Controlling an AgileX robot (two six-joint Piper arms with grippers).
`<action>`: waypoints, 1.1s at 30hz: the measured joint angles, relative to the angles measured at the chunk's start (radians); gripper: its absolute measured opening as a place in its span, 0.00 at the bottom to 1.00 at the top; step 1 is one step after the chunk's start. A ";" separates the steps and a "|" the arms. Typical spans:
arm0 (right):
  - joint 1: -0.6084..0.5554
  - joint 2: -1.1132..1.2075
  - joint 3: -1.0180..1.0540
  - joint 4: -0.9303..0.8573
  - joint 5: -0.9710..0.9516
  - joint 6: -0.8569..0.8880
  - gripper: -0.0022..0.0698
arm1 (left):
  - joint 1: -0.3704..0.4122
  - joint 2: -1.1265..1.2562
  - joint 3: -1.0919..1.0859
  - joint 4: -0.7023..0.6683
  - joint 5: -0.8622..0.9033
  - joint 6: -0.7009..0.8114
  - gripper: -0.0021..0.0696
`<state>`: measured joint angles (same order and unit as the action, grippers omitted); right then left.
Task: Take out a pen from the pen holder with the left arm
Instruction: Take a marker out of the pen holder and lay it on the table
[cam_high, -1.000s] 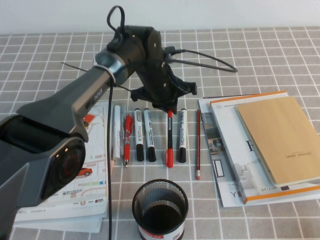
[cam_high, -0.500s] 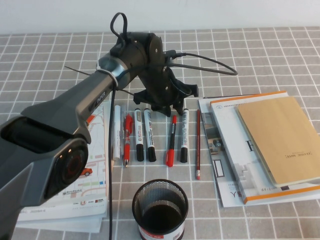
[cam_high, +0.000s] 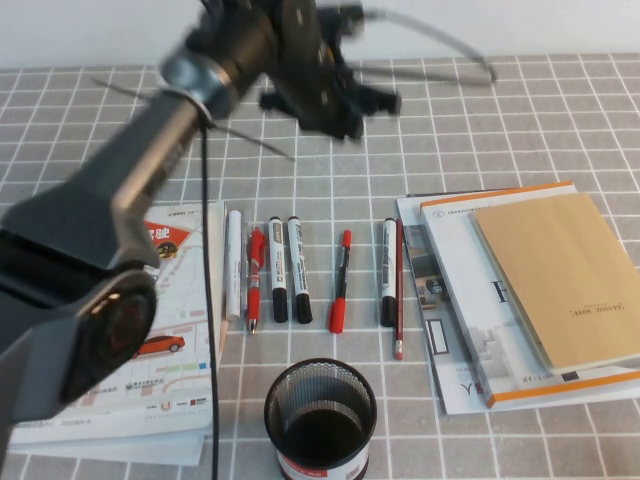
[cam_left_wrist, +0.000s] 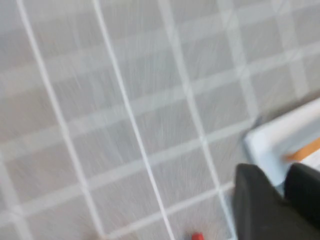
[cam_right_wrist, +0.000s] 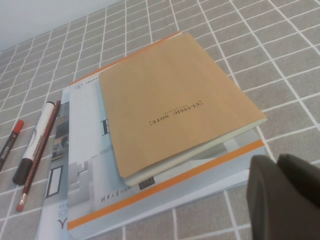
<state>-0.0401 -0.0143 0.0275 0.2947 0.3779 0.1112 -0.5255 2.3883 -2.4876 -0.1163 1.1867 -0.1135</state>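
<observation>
The left gripper (cam_high: 335, 115) was seen raised over the far part of the tiled table (cam_high: 520, 110), well apart from the row of pens (cam_high: 278, 270), its fingers narrowly parted with nothing clamped. The red marker (cam_high: 340, 280) was laid in that row, just beyond the black mesh pen holder (cam_high: 320, 412). The right gripper (cam_right_wrist: 278, 165) was seen closed, empty, beside the stacked books (cam_right_wrist: 175, 100).

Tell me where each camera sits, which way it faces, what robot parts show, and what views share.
High view: raised on the robot's side, angled down at the table; left arm and left gripper high over the far side.
Left wrist view: looks down at the table; left gripper, jaws slightly apart, empty.
Right wrist view: at the near right, faces the brown notebook; right gripper, jaws together.
Shared: brown notebook, high and right wrist views.
</observation>
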 joint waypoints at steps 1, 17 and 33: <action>0.000 0.000 0.000 0.000 0.000 0.000 0.01 | 0.000 -0.026 -0.024 0.021 0.007 0.015 0.14; 0.000 0.000 0.000 0.000 0.000 0.000 0.01 | -0.047 -0.396 -0.036 0.016 0.081 0.193 0.03; 0.000 0.000 0.000 0.000 0.000 0.000 0.01 | -0.404 -0.858 0.700 0.434 -0.056 0.004 0.03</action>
<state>-0.0401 -0.0143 0.0275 0.2947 0.3779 0.1112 -0.9298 1.5302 -1.7879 0.3175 1.1307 -0.1100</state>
